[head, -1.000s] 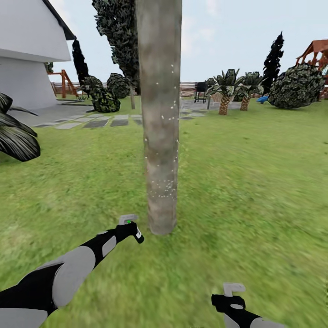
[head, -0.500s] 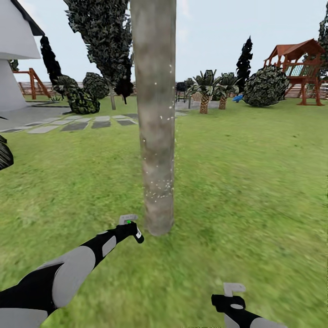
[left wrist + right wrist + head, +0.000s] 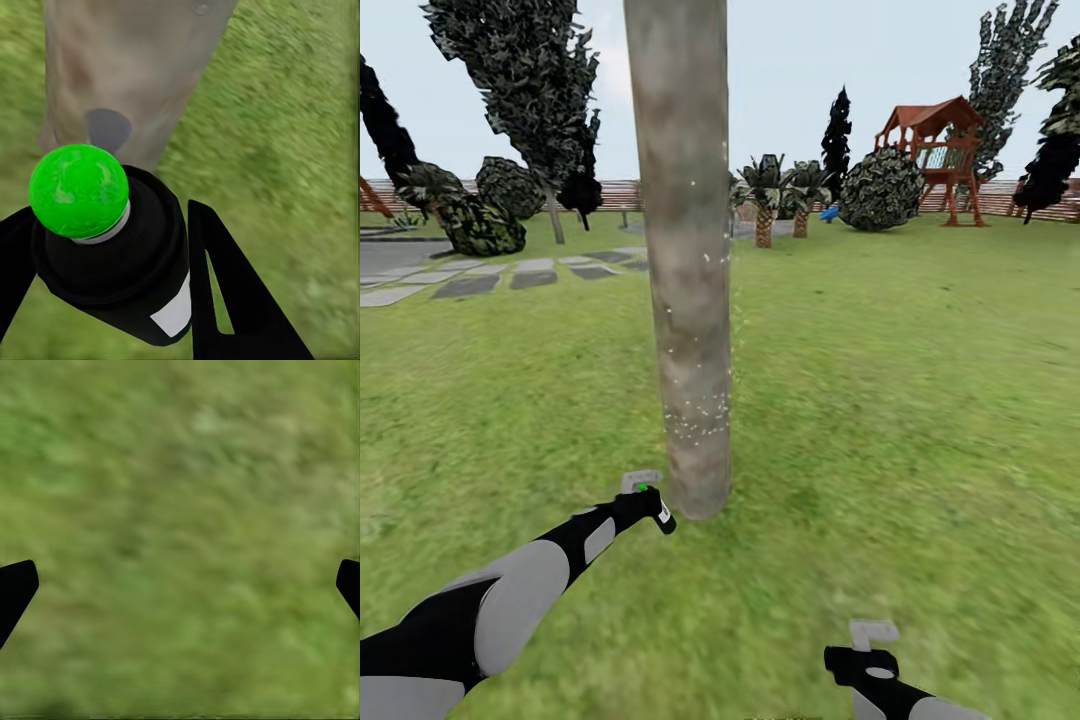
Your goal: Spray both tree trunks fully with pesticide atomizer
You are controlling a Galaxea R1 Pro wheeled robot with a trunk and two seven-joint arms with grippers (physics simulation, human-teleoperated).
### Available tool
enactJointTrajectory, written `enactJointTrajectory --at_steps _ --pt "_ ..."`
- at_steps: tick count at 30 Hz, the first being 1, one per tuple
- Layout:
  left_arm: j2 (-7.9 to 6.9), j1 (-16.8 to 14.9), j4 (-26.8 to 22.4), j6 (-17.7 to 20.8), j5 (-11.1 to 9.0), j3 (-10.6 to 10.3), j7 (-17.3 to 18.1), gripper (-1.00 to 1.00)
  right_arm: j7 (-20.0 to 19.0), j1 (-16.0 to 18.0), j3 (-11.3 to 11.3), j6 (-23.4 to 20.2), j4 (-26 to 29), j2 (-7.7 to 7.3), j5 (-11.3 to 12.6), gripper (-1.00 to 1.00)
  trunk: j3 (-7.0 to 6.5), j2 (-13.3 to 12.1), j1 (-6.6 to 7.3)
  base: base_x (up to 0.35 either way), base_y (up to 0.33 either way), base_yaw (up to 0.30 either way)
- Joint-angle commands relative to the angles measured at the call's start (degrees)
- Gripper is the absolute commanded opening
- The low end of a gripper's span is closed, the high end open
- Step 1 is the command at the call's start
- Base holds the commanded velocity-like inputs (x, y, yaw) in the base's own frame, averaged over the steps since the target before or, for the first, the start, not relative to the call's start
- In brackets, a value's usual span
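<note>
A thick grey-brown mottled tree trunk (image 3: 685,260) rises straight ahead of me from the grass. Tiny white pesticide specks (image 3: 698,418) dot its lower part, and a few hang off its right edge. My left gripper (image 3: 646,500) is shut on the pesticide atomizer (image 3: 659,511), held close to the trunk's base. In the left wrist view the atomizer (image 3: 112,255) is a black bottle with a round green top and a white label, clamped between black fingers (image 3: 225,292) and pointing at the trunk (image 3: 127,67). My right gripper (image 3: 871,645) hangs low over the grass, open and empty (image 3: 180,585).
Green lawn (image 3: 920,380) spreads all around. Grey paving slabs (image 3: 470,285) lie at far left. A wooden playhouse (image 3: 930,150), short palms (image 3: 765,200), round bushes (image 3: 880,190), dark conifers (image 3: 838,130) and a slatted fence (image 3: 615,192) line the back.
The whole picture has slid left, so the camera has moved: the white house has left the view and the playhouse has come further in. Both arms hold the same pose.
</note>
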State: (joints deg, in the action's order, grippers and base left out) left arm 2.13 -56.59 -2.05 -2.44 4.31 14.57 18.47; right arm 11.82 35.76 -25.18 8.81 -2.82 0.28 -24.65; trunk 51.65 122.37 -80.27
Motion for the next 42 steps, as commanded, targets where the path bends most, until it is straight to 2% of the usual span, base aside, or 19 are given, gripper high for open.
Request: enactJointTrajectory --at_steps 1,16,42 --pt "-0.02 0.0 0.0 -0.2 0.4 0.5 0.2 -1.0 0.4 0.1 -0.5 0.3 -0.3 -0.02 -0.6 1.0 0.05 0.0 0.01 -0.04 0.35 -0.3" --pt "-0.1 0.0 0.0 -0.2 0.4 0.5 0.2 -1.0 0.4 0.1 -0.5 0.3 -0.3 -0.02 -0.6 1.0 0.05 0.0 0.01 -0.128 0.35 -0.258" --pt "-0.1 0.0 0.0 -0.2 0.4 0.5 0.2 -1.0 0.4 0.1 -0.5 0.3 -0.3 -0.02 -0.6 1.0 0.05 0.0 0.01 -0.038 0.35 -0.294"
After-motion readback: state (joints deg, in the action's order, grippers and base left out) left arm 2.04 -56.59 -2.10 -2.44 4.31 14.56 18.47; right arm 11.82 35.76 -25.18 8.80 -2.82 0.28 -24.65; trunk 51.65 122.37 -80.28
